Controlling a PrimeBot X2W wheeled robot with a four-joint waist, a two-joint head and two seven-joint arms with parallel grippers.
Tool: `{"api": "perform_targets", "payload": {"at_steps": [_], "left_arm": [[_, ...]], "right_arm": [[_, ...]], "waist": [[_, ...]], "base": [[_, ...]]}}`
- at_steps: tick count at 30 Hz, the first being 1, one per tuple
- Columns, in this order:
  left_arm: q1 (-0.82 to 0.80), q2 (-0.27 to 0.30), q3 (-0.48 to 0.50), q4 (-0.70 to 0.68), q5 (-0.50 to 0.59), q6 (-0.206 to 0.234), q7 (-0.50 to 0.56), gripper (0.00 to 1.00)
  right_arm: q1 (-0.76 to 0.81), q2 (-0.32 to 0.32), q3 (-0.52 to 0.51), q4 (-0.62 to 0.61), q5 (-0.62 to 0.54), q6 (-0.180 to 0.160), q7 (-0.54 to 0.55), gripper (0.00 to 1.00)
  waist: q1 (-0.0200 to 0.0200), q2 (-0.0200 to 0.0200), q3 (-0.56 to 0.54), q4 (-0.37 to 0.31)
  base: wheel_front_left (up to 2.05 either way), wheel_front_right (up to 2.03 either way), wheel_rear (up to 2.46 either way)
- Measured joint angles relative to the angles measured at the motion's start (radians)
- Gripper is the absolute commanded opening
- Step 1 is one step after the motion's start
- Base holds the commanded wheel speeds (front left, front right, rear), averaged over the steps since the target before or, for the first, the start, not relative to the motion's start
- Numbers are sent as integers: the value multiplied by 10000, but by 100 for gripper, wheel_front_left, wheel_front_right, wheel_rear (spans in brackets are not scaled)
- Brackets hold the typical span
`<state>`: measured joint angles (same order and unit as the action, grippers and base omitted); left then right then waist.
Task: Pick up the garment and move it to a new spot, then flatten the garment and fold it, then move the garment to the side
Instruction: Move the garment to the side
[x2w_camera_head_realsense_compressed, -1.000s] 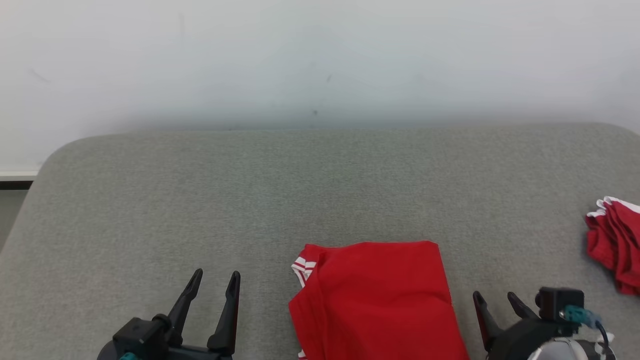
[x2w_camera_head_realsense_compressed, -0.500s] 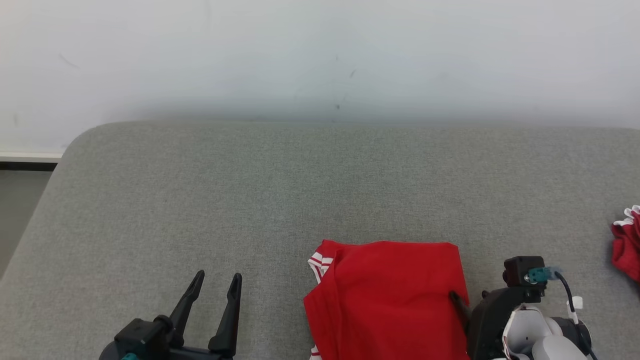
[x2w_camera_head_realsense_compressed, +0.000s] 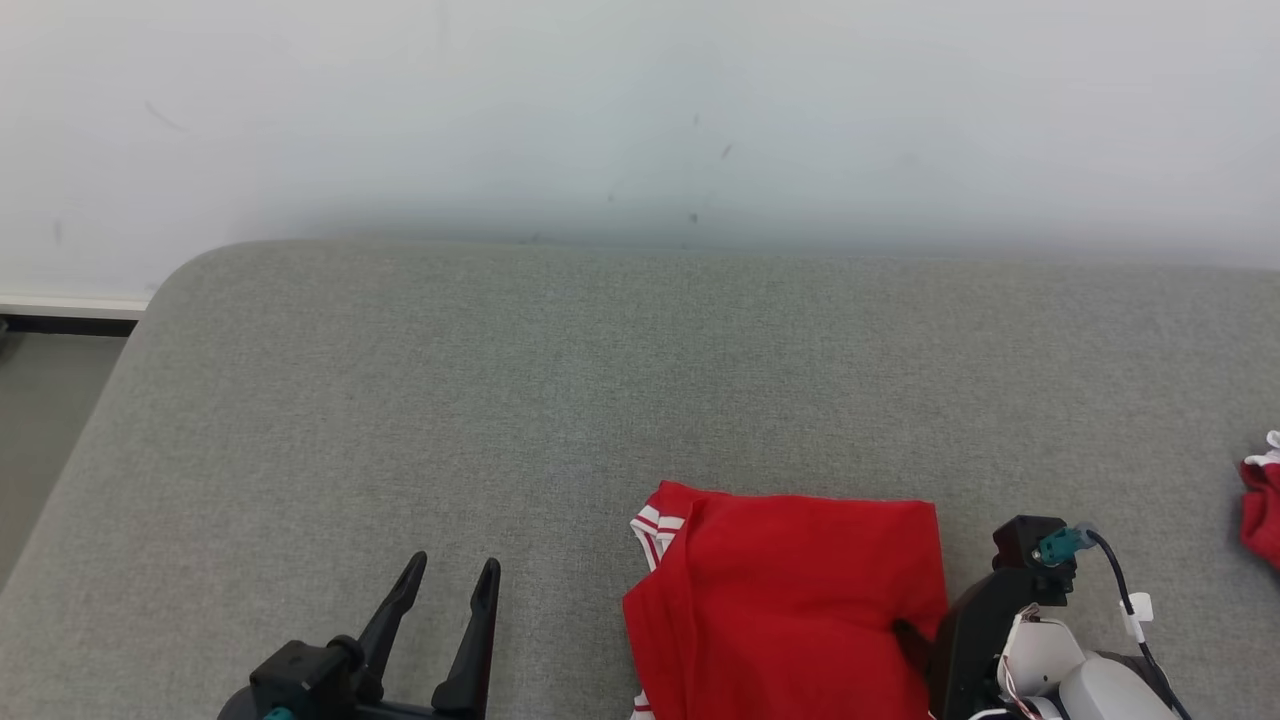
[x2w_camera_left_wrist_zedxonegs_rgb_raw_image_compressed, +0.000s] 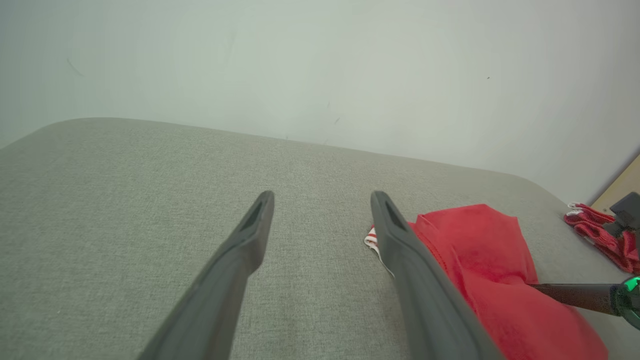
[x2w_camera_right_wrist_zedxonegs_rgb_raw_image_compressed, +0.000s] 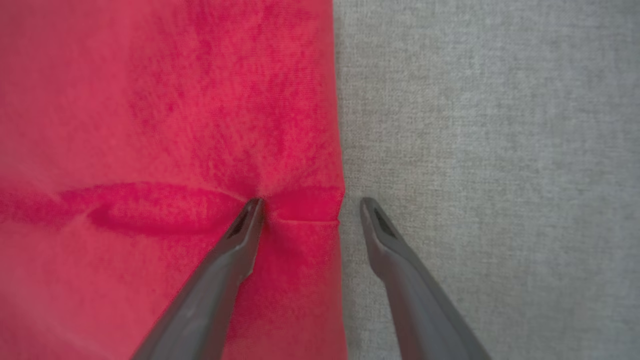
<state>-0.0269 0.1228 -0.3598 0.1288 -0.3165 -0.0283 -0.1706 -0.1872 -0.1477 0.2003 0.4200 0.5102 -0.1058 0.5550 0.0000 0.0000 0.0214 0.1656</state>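
Note:
A folded red garment (x2w_camera_head_realsense_compressed: 790, 590) with white-striped trim lies on the grey padded surface (x2w_camera_head_realsense_compressed: 500, 380) near its front edge; it also shows in the left wrist view (x2w_camera_left_wrist_zedxonegs_rgb_raw_image_compressed: 480, 250). My right gripper (x2w_camera_right_wrist_zedxonegs_rgb_raw_image_compressed: 311, 201) points down at the garment's right edge and is open. One fingertip (x2w_camera_right_wrist_zedxonegs_rgb_raw_image_compressed: 252, 210) presses a crease into the red cloth (x2w_camera_right_wrist_zedxonegs_rgb_raw_image_compressed: 150, 100); the other rests on the grey fabric just beside the edge. In the head view the right gripper (x2w_camera_head_realsense_compressed: 915, 635) is mostly hidden by its wrist. My left gripper (x2w_camera_head_realsense_compressed: 454, 560) hovers open and empty to the garment's left (x2w_camera_left_wrist_zedxonegs_rgb_raw_image_compressed: 321, 195).
Another red cloth (x2w_camera_head_realsense_compressed: 1262, 510) with white trim lies bunched at the far right of the surface (x2w_camera_left_wrist_zedxonegs_rgb_raw_image_compressed: 595, 230). A pale wall runs along the back. The surface's rounded left edge drops to the floor (x2w_camera_head_realsense_compressed: 40, 420).
My right gripper has swung left and tipped down onto the garment's right edge, one finger now pressing the cloth. The head camera has shifted. The left gripper has stayed put.

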Motion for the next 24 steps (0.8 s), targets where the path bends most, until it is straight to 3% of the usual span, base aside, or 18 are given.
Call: {"api": "perform_targets", "payload": {"at_steps": [2, 4, 5, 7, 13, 24], "left_arm": [[0, 0, -25, 63, -2, -75, 0, 100], [-1, -6, -48, 100, -10, -77, 31, 100], [7, -6, -46, 104, -12, -75, 31, 100], [6, -10, -75, 115, -12, -81, 31, 100], [27, -19, -65, 150, -75, -81, 31, 100], [437, 6, 0, 192, -201, -75, 29, 100]], "right_arm": [[-90, -2, -46, 82, 67, 0, 117, 100], [-133, -17, -109, 194, 182, 0, 186, 40], [-178, -25, -119, 267, 194, 0, 259, 32], [-309, -81, -153, 353, 247, 2, 401, 0], [-744, -382, 27, 571, 199, 221, 744, 0], [-1767, -1973, 25, -102, -462, 533, 1335, 0]], "waist": [[0, 0, -22, 50], [1, 0, -51, 97], [0, 0, -65, 121], [0, 0, -86, 165], [1, 1, -125, 242], [1, 0, -248, 124]], "base": [[0, 0, 0], [0, 0, 0], [0, 0, 0], [0, 0, 0], [0, 0, 0], [0, 0, 0]]}}
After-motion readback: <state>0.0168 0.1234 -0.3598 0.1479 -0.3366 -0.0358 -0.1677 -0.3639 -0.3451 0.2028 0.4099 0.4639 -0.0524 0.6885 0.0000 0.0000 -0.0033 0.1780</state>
